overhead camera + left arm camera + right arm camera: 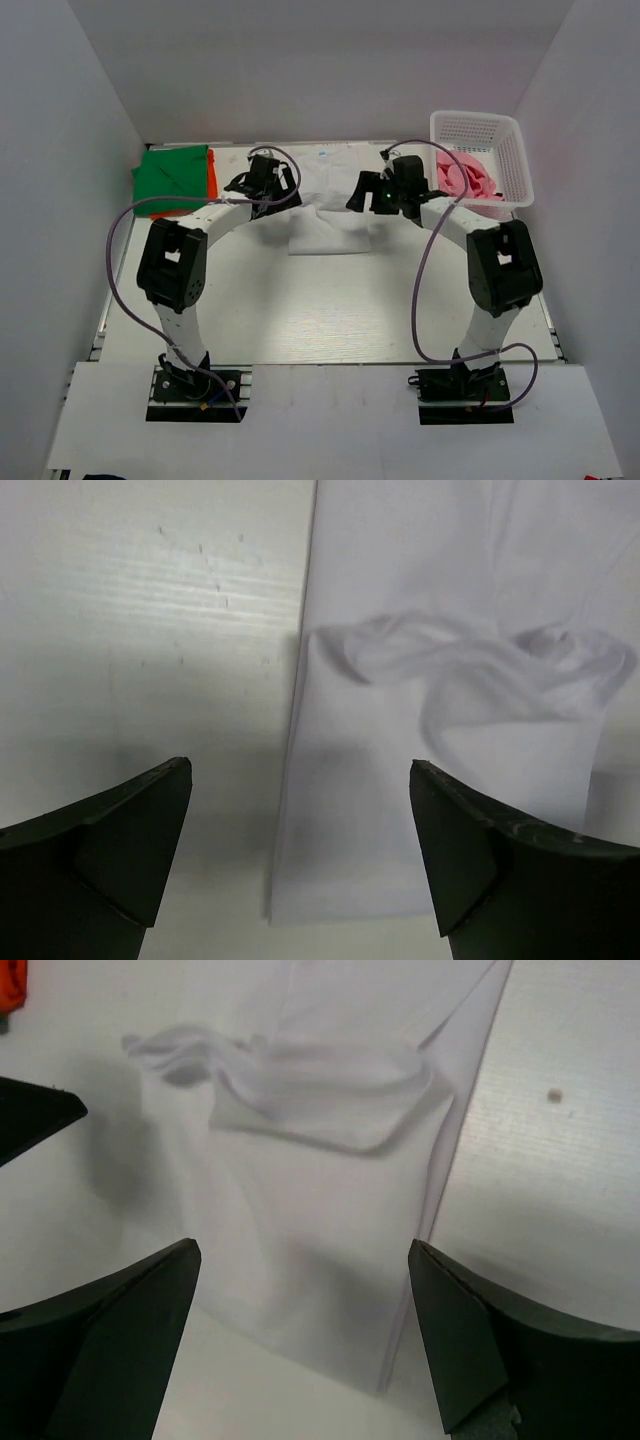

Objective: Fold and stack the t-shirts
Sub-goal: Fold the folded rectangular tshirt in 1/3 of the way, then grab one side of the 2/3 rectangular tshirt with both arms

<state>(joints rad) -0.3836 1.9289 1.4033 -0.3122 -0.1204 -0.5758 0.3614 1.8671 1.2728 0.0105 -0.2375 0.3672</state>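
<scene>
A white t-shirt point(328, 205) lies partly folded at the table's back middle, sleeves turned in; it fills the left wrist view point(440, 730) and the right wrist view point(320, 1190). A folded green t-shirt point(170, 178) lies on an orange t-shirt point(212, 172) at the back left. A pink t-shirt point(468, 175) lies in the basket. My left gripper point(262, 203) is open and empty above the white shirt's left edge point(300, 780). My right gripper point(368, 196) is open and empty above its right edge point(305, 1260).
A white lattice basket point(500, 130) stands at the back right. Grey walls close in the table on three sides. Both arms arch inward over the table, purple cables looping beside them. Bare table point(320, 310) lies in front of the white shirt.
</scene>
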